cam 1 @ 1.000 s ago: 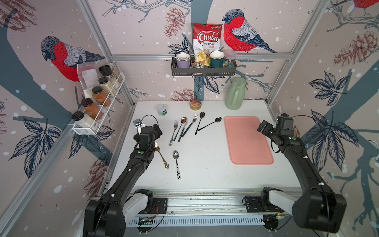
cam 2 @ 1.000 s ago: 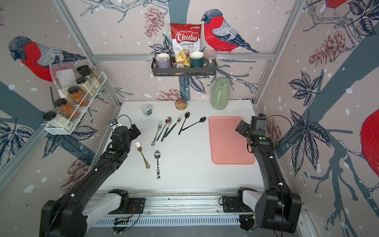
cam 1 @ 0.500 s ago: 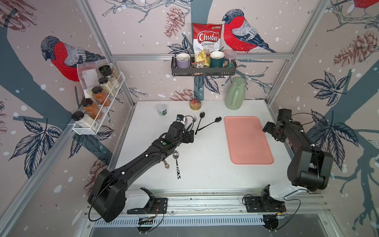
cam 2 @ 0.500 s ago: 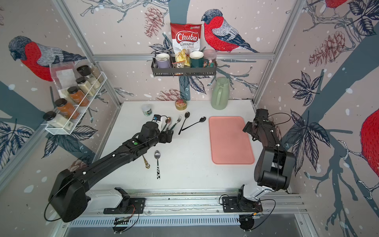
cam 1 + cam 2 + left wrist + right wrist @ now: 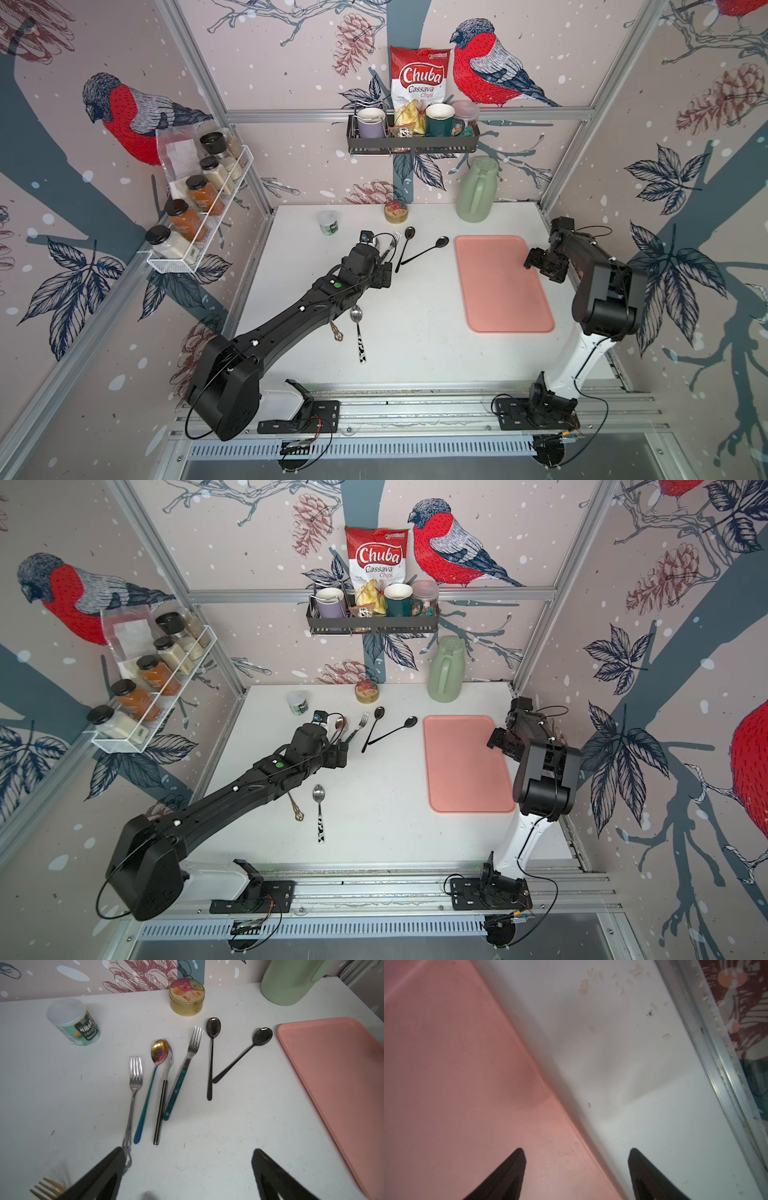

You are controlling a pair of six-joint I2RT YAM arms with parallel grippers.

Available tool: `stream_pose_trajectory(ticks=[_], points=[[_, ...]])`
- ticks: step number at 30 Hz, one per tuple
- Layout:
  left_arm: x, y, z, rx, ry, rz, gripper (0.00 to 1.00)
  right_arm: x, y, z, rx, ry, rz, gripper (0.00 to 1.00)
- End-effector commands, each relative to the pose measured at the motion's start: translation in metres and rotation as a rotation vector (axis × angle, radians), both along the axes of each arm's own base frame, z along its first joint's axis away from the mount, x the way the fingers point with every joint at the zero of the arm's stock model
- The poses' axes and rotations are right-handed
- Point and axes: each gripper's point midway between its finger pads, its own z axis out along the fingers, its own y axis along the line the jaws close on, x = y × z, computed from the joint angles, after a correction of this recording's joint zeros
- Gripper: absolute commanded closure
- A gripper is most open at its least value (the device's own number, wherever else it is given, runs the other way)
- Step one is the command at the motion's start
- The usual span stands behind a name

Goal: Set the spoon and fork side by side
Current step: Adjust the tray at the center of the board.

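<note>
Silver fork [image 5: 135, 1076] lies on the desk [image 5: 207, 1136] just ahead of the left claw [image 5: 188, 1149], its handle end right at that claw. The rainbow spoon [image 5: 159, 1051] lies beside it, bowl farther out. The left claw gapes wide, empty. The right claw [image 5: 576, 1149], fingers apart and empty, hovers over the tray [image 5: 446, 1064] edge.

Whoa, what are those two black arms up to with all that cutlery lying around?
Two robot arms are meant to lay a spoon and fork side by side. The left gripper hangs open and empty above the table, close to a silver fork and a rainbow spoon lying next to each other. The right gripper hovers open and empty over the edge of the pink tray. Nothing is picked up yet.
</note>
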Motion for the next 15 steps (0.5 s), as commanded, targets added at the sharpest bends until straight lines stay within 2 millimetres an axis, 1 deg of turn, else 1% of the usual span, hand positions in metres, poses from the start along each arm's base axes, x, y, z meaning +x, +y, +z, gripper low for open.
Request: stream_pose_trajectory(ticks=[1,4,6,9,12,15], points=[[-0.003,0.007,0.01,-0.009,-0.048,0.021,0.04,-0.006,0.006,-0.016,0.033,0.089,0.011,0.3],[-0.005,0.014,0.012,0.003,-0.07,0.037,0.04,-0.003,0.011,-0.016,0.027,0.083,0.022,0.32],[-0.007,0.018,0.011,0.017,-0.064,0.044,0.04,-0.004,0.015,-0.017,0.016,0.086,0.033,0.34],[-0.009,0.02,0.011,0.019,-0.063,0.047,0.04,-0.007,0.018,-0.021,0.019,0.11,0.031,0.46],[-0.012,0.021,0.012,0.002,-0.07,0.049,0.04,-0.012,0.021,-0.023,0.043,0.109,-0.008,0.52],[-0.016,0.018,0.015,-0.03,-0.066,0.031,0.04,-0.017,0.032,-0.022,0.109,0.075,-0.03,0.63]])
